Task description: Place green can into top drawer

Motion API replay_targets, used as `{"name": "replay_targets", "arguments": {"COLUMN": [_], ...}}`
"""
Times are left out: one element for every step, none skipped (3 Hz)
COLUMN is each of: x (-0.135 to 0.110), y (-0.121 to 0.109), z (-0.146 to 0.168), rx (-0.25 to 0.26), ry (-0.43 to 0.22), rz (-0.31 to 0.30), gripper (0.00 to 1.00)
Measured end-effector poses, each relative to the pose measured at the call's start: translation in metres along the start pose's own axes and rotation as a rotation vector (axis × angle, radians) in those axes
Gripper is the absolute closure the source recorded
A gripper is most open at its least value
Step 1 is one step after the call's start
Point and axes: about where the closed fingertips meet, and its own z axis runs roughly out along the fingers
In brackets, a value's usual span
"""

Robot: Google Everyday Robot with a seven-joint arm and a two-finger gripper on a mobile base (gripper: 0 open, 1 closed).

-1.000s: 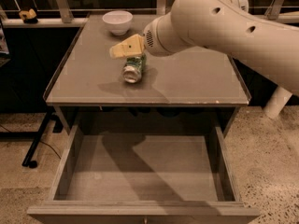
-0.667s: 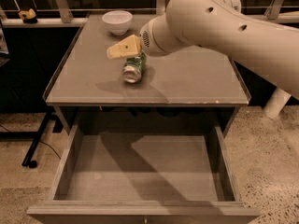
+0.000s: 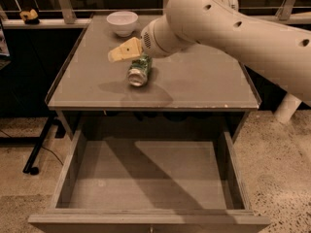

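The green can (image 3: 138, 72) lies on its side on the grey table top (image 3: 204, 84), near the middle, its silver end facing the front. My gripper (image 3: 124, 51) hangs just above and to the left of the can's far end, with the big cream arm reaching in from the right. The can rests on the table. The top drawer (image 3: 146, 178) stands pulled out below the table's front edge, with a bare grey bottom.
A white bowl (image 3: 122, 22) stands at the table's back left. A small yellow object (image 3: 30, 16) sits on the ledge at far left. A black stand leg (image 3: 39, 149) is on the floor to the left of the drawer.
The gripper has edged very slightly to the left over the can. The can and the drawer have not moved.
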Motion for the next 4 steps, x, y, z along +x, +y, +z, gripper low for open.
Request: {"name": "replay_targets", "arguments": {"x": [0.002, 0.006, 0.012, 0.017], "y": [-0.001, -0.001, 0.000, -0.001], "z": [0.007, 0.014, 0.022, 0.030], "rx": [-0.003, -0.011, -0.020, -0.022], "ry": [0.017, 0.038, 0.060, 0.085], "rz": [0.009, 0.015, 0.022, 0.028], "gripper": [0.00, 0.00, 0.00, 0.00]}}
